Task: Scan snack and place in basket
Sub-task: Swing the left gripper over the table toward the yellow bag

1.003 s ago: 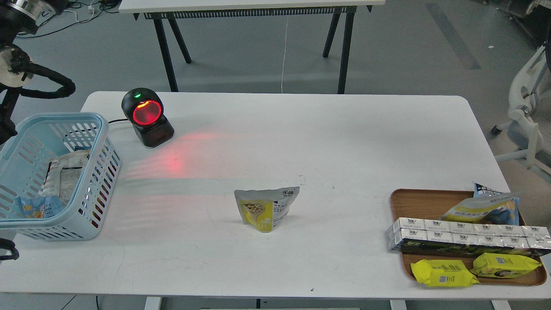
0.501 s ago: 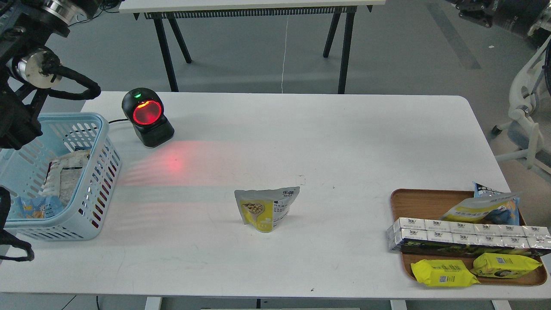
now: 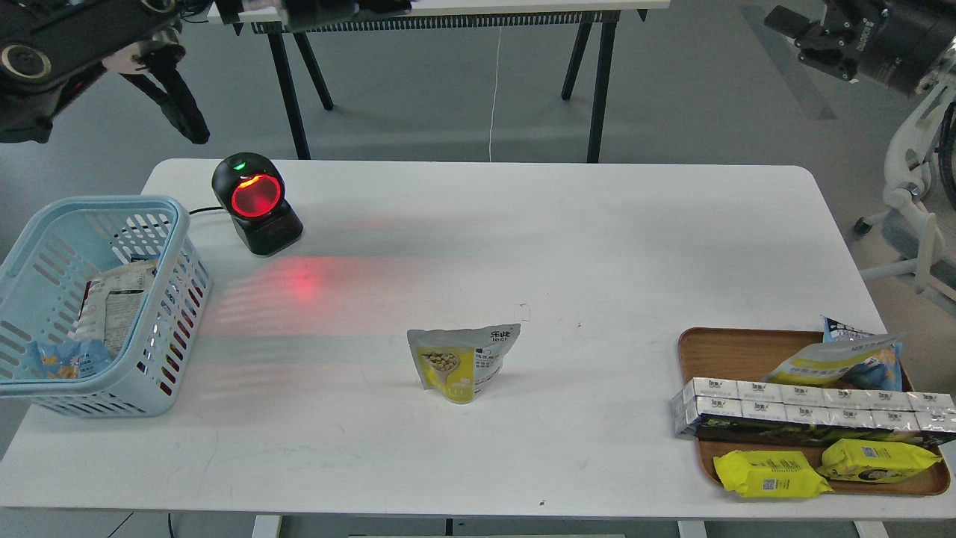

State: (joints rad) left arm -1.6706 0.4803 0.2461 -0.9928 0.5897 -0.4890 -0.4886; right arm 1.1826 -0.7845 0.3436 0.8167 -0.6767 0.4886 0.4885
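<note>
Change: both arms have come down a little since a moment ago; the left arm is clear of the basket (image 3: 175, 224).
Left gripper (image 3: 328, 9): blurred at the top edge, opening cannot be told.
Right gripper (image 3: 792, 30): far right of the scanner (image 3: 256, 203), jaws unclear.
Snack (image 3: 461, 361): upright mid-table, right of the scanner, untouched.
Meaning: the pick-up is likely only starting.

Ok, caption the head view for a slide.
Bean snack pouch stands mid-table right of glowing scanner and blue basket; both arms raised.
</note>
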